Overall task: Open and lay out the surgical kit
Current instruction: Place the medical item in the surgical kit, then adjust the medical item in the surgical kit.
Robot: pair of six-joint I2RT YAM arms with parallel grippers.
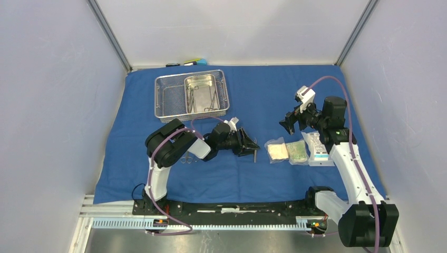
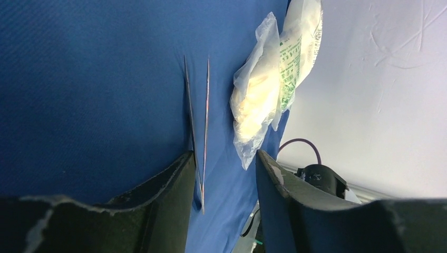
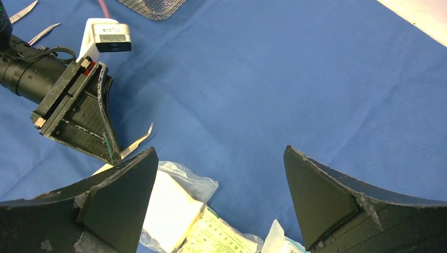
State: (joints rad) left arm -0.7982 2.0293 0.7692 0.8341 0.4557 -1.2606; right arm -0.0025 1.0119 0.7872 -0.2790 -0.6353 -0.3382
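Observation:
The blue cloth wrap point(image 1: 253, 100) lies spread over the table. At the back left the wire-mesh tray point(image 1: 163, 97) holds the steel pan point(image 1: 201, 84), with slim instruments inside it. My left gripper point(image 1: 252, 146) is low over the cloth and open. Tweezers point(image 2: 197, 121) lie flat on the cloth between its fingers, close to the left finger point(image 2: 163, 190), with a gap to the other. Three clear packets point(image 1: 277, 152) point(image 1: 297, 151) point(image 1: 319, 147) lie in a row to the right. My right gripper point(image 3: 219, 158) hovers wide open above the packets point(image 3: 168, 211), holding nothing.
A scissors-like instrument point(image 1: 185, 158) lies on the cloth beside the left arm's elbow. Two more instrument tips point(image 3: 23, 11) show far left in the right wrist view. A small block toy point(image 1: 195, 62) sits beyond the cloth's back edge. Grey walls enclose three sides.

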